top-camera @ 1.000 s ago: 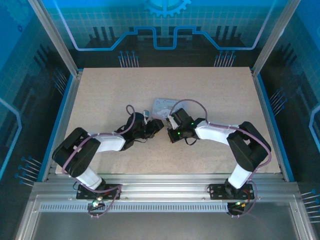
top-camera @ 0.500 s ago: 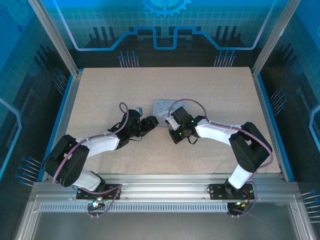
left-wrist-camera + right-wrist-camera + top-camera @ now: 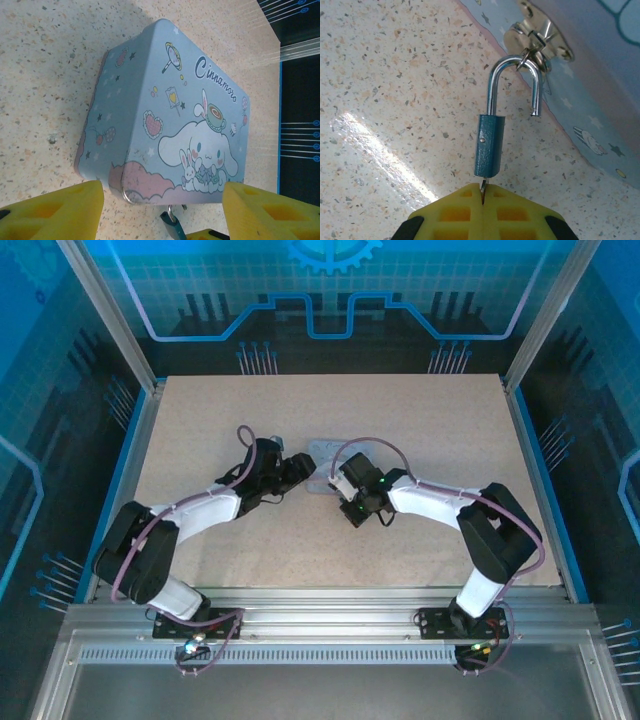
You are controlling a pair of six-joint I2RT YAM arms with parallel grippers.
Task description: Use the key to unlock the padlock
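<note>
Right end effector (image 3: 482, 192) pinches apparent key (image 3: 482, 184) in padlock (image 3: 490, 145), shackle (image 3: 512, 82) open on Cinnamoroll tin (image 3: 170, 105) hasp (image 3: 537, 35); left end effector (image 3: 160, 207) wide.

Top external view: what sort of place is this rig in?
Probably a purpose-built robot test cell: a speckled tabletop boxed in by aluminium rails, with blue circuit-patterned panels walling it.

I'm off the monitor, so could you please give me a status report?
Left gripper open, facing the tin. Right gripper shut on the key, key in the padlock. Shackle open, hooked in the tin's hasp ring.
</note>
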